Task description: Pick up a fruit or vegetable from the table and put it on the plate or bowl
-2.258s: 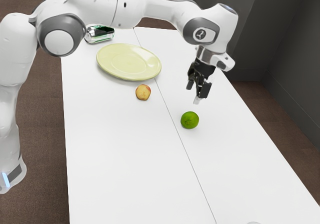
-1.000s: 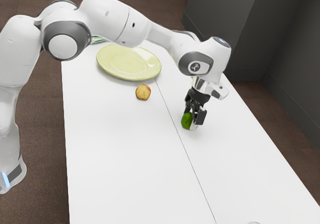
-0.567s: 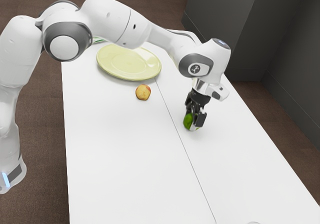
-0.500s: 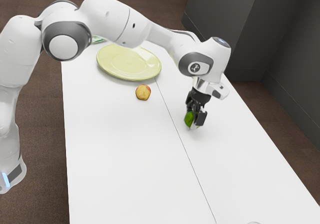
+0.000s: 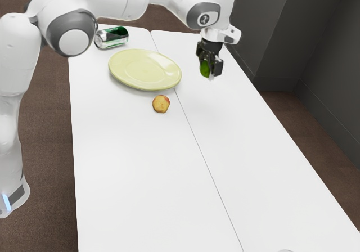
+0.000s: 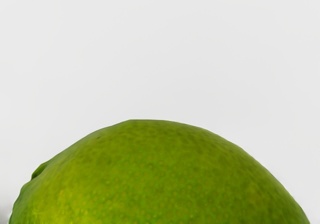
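My gripper [image 5: 206, 69] is shut on a green lime [image 5: 205, 68], holding it in the air above the white table, just off the right rim of the pale yellow-green plate [image 5: 144, 69] in the exterior view. In the wrist view the lime [image 6: 160, 176] bulges close under the hand, with bare white tabletop beyond it. A small red-and-yellow apple [image 5: 161, 103] lies on the table in front of the plate, apart from it.
A shiny green-and-silver can [image 5: 112, 37] lies on its side at the table's far left corner behind the plate. The white table [image 5: 169, 173] has a seam running down its middle. Dark walls stand beyond the table's right edge.
The gripper went down onto the lime, closed on it, and has lifted it off the table and carried it up and back toward the plate's right side.
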You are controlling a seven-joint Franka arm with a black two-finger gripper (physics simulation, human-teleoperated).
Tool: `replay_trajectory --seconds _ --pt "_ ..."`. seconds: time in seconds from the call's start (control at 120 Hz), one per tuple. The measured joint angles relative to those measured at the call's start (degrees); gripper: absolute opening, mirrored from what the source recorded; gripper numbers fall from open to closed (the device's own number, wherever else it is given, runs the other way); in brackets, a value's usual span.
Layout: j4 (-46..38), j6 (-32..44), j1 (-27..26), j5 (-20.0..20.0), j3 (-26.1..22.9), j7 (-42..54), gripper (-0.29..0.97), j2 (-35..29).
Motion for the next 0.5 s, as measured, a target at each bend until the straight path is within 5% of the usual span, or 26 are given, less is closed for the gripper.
replay_trajectory --seconds 0.158,0.5 --pt "1.38 -0.11 1.51 -0.60 4.99 0.75 0.44 0.34" --pt "2.47 -0.02 13.20 -2.52 6.62 1.85 0.44 3.72"
